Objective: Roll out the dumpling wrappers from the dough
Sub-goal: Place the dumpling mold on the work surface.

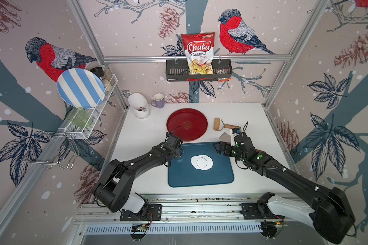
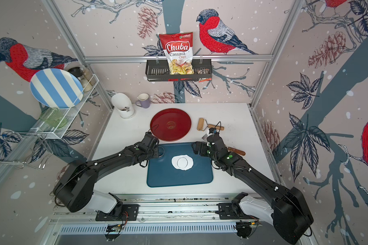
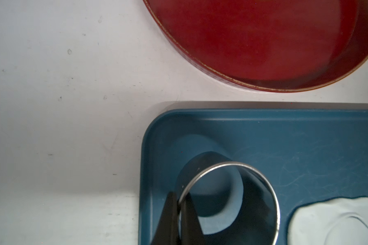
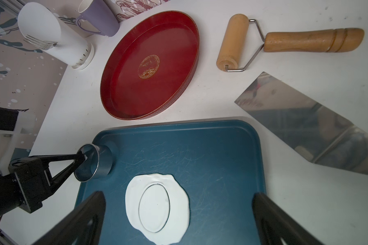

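My left arm [image 1: 140, 161] reaches forward with its elbow bent and its wrist turned inward at the far left corner of the blue tray [image 1: 200, 178]. There my left gripper [image 4: 81, 158] pinches the wall of the ring cutter [image 4: 103, 161]. The dough [image 4: 134, 203] lies mid-tray with a dumpling wrapper [image 4: 154, 209] cut within it. My right arm [image 1: 285, 174] stretches in over the far right corner. My right gripper [image 4: 179, 197] is angled toward the dough, fingers spread wide and holding nothing.

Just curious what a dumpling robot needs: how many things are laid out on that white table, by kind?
Trays: 2 (red round tray, blue tray)
Dough tools: 3 (wooden roller, metal spatula, ring cutter)
Vessels: 2 (purple mug, white cutlery holder)
Dough sheet: 1
Total: 8
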`<state>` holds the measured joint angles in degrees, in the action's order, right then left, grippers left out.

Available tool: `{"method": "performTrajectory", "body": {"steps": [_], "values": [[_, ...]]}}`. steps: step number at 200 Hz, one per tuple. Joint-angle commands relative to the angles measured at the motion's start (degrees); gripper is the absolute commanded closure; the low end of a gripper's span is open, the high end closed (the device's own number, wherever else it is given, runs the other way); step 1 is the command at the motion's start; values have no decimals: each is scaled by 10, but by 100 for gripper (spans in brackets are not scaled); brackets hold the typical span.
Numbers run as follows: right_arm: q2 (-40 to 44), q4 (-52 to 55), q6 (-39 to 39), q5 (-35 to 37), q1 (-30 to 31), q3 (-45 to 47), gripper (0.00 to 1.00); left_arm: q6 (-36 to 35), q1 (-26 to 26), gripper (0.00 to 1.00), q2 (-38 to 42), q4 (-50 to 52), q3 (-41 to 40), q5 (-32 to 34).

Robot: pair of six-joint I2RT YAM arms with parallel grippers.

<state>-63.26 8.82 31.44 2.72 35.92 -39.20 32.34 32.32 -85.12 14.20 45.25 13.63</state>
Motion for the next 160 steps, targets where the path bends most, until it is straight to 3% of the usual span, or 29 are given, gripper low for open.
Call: {"method": "performTrajectory", "body": {"steps": [1,76,114,160], "values": [[9,-18,1,11,-7,4,0,-12,-5,97,-12,-21,4,-7],[29,-19,9,-2,-25,16,0,-7,-7,52,13,-3,7,-6],[25,-23,17,-21,-25,26,0,-1,-7,42,69,19,2,-10],[21,-54,37,-68,-23,53,0,-11,8,36,152,16,-26,-94]]}}
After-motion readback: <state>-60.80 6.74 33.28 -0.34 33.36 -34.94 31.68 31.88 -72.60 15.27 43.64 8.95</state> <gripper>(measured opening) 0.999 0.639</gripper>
